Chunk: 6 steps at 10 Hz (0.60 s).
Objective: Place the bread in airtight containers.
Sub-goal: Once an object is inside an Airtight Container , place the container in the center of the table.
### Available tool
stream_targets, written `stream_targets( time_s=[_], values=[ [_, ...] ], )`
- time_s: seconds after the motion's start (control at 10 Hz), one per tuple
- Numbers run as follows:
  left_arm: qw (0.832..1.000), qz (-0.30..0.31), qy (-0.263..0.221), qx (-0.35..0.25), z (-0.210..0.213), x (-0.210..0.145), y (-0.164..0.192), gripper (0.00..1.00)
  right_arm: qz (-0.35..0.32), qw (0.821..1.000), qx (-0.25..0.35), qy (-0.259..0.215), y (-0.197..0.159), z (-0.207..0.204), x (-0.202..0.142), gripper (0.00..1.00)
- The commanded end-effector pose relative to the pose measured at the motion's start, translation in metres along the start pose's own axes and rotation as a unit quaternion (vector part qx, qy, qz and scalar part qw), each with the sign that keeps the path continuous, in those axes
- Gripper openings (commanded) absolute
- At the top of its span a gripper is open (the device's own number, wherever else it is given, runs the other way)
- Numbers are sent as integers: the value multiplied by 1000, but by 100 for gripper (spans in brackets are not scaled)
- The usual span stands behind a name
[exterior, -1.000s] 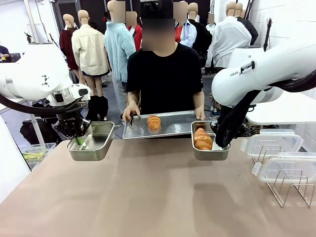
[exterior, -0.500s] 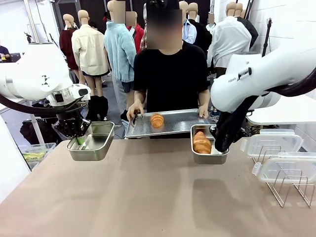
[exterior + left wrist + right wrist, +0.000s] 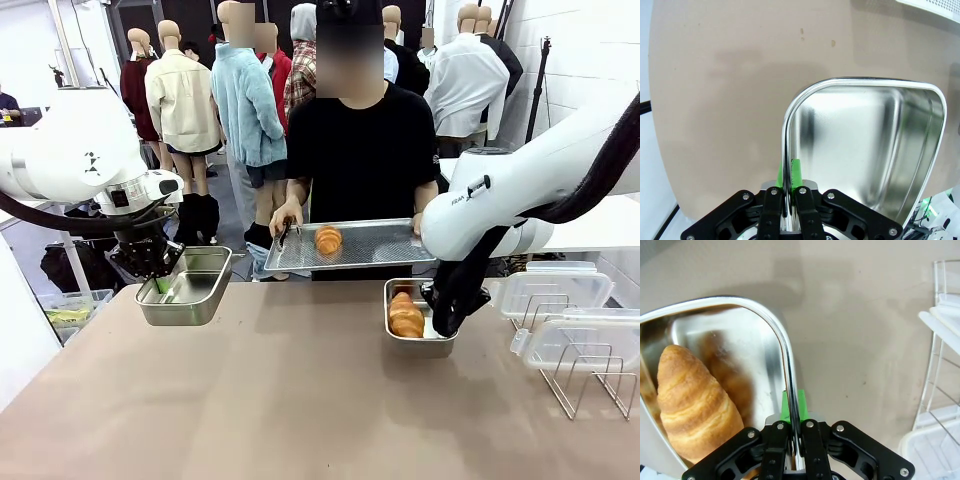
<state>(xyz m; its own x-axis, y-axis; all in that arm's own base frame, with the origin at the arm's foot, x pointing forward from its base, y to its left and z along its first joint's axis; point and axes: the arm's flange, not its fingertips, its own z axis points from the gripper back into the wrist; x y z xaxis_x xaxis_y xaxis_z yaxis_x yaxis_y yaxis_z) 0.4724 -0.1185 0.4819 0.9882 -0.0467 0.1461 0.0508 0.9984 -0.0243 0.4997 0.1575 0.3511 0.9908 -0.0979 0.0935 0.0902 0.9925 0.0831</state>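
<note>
Halfway, I reckon: my right gripper (image 3: 792, 400) pinches the rim of the full tub (image 3: 420, 349) with one roll (image 3: 406, 314) inside, my left gripper (image 3: 788, 170) pinches the empty tub (image 3: 190, 302), the second roll (image 3: 328, 238) sits on the person's tray (image 3: 385, 246), and the lids (image 3: 555, 290) are off.

I see the left steel tub (image 3: 865, 150) polished like a mirror inside, smooth, with a bright rolled rim. The right steel tub (image 3: 757, 347) is the same shiny metal and reflects the croissant (image 3: 695, 405), whose crust is ridged and a little glossy. The far tray (image 3: 385, 247) is duller, perforated metal. The table (image 3: 300, 400) is matt and smooth. At the right, the lids (image 3: 555, 290) are clear plastic and the rack (image 3: 590, 385) is thin bright wire. The pads (image 3: 800, 407) of the right gripper (image 3: 792, 405) look matt green, and its body is matt black.
</note>
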Motion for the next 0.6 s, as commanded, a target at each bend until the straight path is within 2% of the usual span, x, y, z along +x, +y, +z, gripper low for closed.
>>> stream_targets(
  time_s=[0.0, 0.5],
  values=[
    [1000, 0, -5, 0, 3, 1, 0, 0, 5, 1000, 5, -1, 9, -22, 8, 0],
    [1000, 0, -5, 0, 3, 1, 0, 0, 11, 1000, -8, 11, 17, -36, 12, 0]
  ],
)
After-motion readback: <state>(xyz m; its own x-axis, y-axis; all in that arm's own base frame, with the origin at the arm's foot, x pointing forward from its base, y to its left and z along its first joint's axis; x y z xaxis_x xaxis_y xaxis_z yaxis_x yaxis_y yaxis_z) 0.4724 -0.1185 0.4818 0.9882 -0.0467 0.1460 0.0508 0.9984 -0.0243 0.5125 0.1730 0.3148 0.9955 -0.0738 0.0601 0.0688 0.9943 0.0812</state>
